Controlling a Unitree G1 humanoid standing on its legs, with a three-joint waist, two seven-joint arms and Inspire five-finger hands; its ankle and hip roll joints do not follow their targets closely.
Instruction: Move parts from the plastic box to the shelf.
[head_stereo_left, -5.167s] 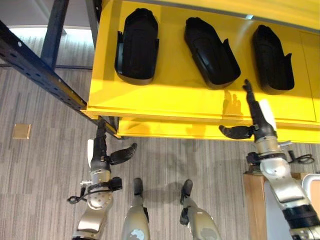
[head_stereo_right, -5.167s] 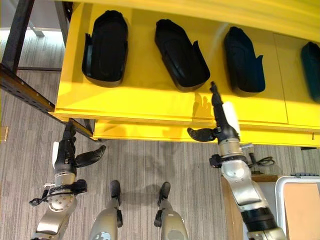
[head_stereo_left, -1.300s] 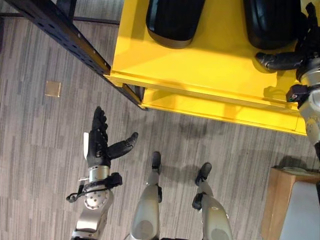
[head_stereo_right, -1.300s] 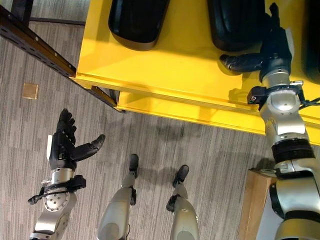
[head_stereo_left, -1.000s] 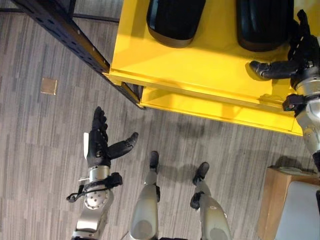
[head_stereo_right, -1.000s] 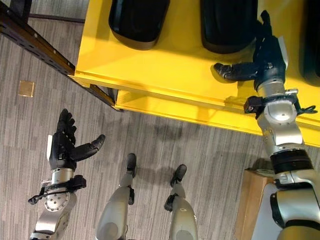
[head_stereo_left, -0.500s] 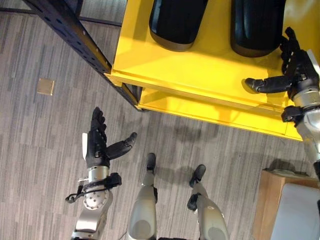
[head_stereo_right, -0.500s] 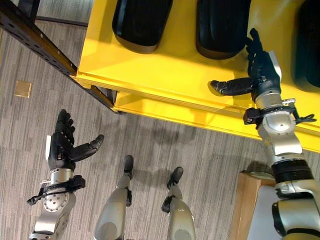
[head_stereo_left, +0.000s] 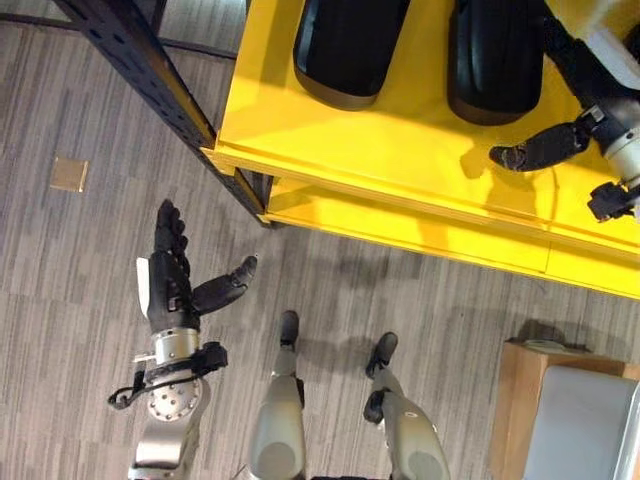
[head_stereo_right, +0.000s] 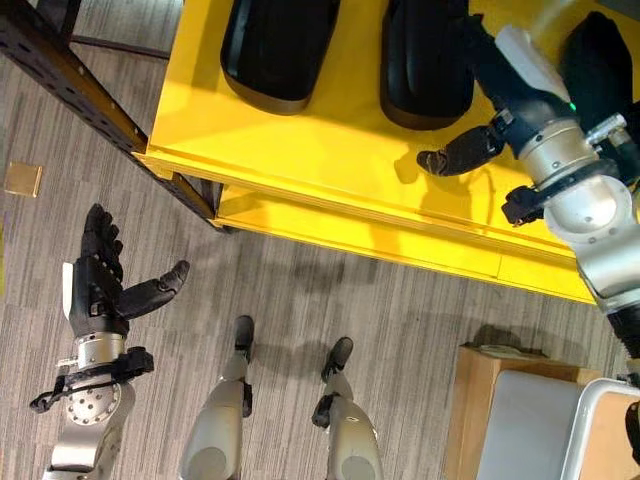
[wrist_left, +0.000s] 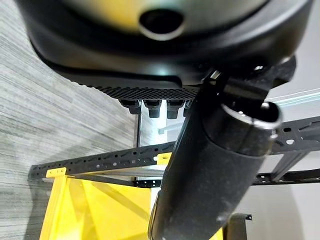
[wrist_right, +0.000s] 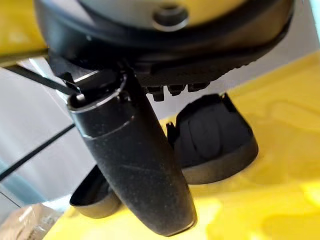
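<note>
Right eye view: nearest, the left hand (head_stereo_right: 97, 283) is held open and empty over the floor, while beyond the straight, empty fingers of the right hand (head_stereo_right: 505, 105) black parts (head_stereo_right: 278, 45) are already laid on the yellow shelf (head_stereo_right: 300, 150), so remaining transfers cannot be judged.

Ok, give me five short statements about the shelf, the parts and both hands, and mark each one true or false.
1. The right hand is over the yellow shelf. True.
2. The left hand grips a black part. False: it is open and holds nothing, out over the floor.
3. Black parts lie on the yellow shelf. True.
4. The right hand is curled round a part. False: its fingers are straight and its thumb juts out, holding nothing, beside a part.
5. The shelf's top is blue. False: it is yellow; only the rack beam beside it is dark.
</note>
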